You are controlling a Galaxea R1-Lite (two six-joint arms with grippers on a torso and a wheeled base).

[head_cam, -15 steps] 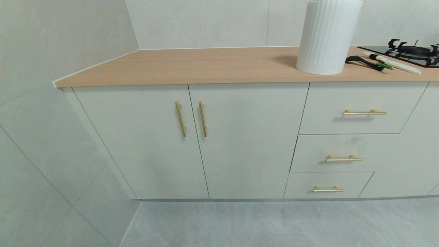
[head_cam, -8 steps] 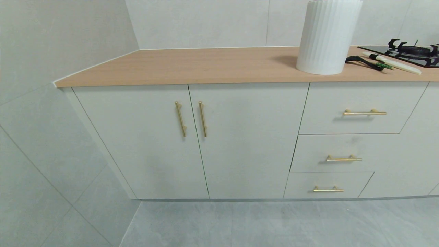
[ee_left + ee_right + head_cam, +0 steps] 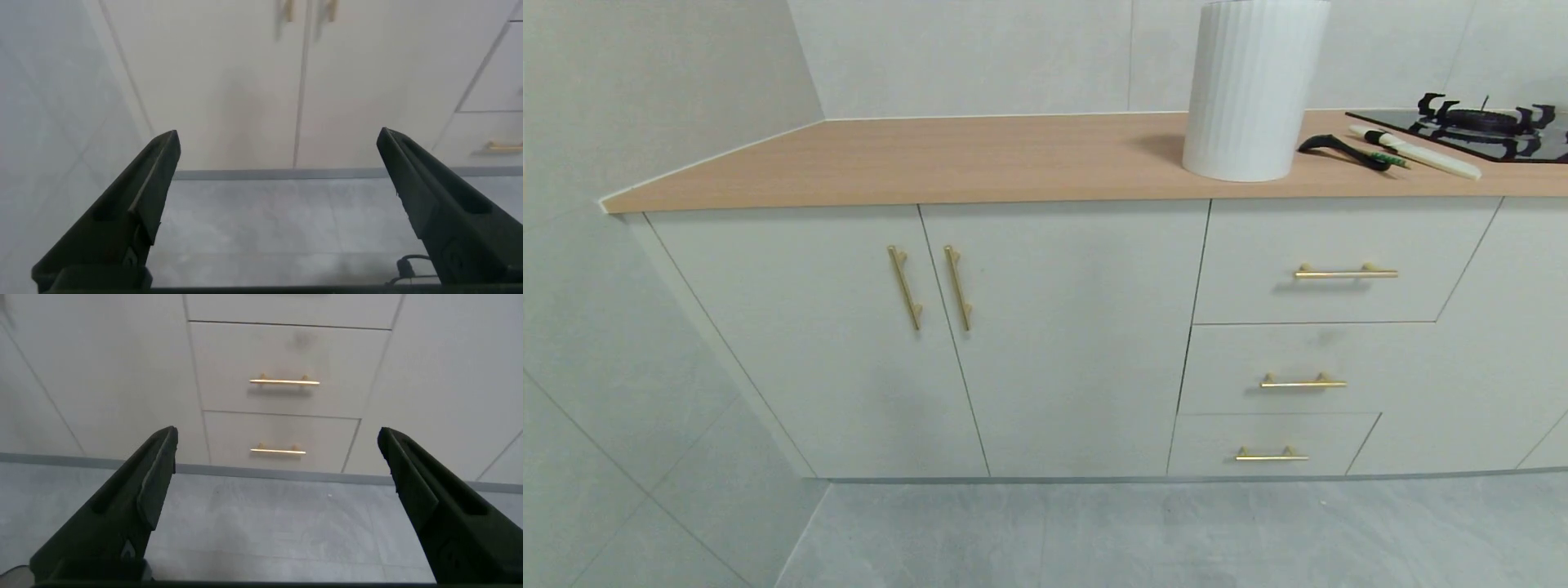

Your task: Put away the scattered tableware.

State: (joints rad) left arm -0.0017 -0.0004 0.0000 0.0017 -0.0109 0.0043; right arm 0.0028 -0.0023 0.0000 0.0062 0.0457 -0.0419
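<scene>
**Head view.** A white ribbed container (image 3: 1250,90) stands upright on the wooden countertop (image 3: 931,159), at 1 o'clock in the view. The black utensil (image 3: 1347,152) lies flat on the countertop at 3 o'clock from the container's base, just beside it. The pale utensil (image 3: 1417,152) lies flat at 3 o'clock from the black one, near the front edge of the hob (image 3: 1478,122). Below the countertop, three closed drawers are stacked, each with a gold drawer handle (image 3: 1346,272). Two closed cabinet doors (image 3: 1078,343) are located at 9 o'clock from the drawers.

**Left wrist view.** The left gripper (image 3: 278,204) is spread wide, and nothing is held between its fingers (image 3: 135,208). It is directed at the foot of the cabinet doors and the grey floor (image 3: 261,229).

**Right wrist view.** The right gripper (image 3: 278,502) is likewise spread wide, with nothing held. It faces the lower drawers (image 3: 282,416).
</scene>
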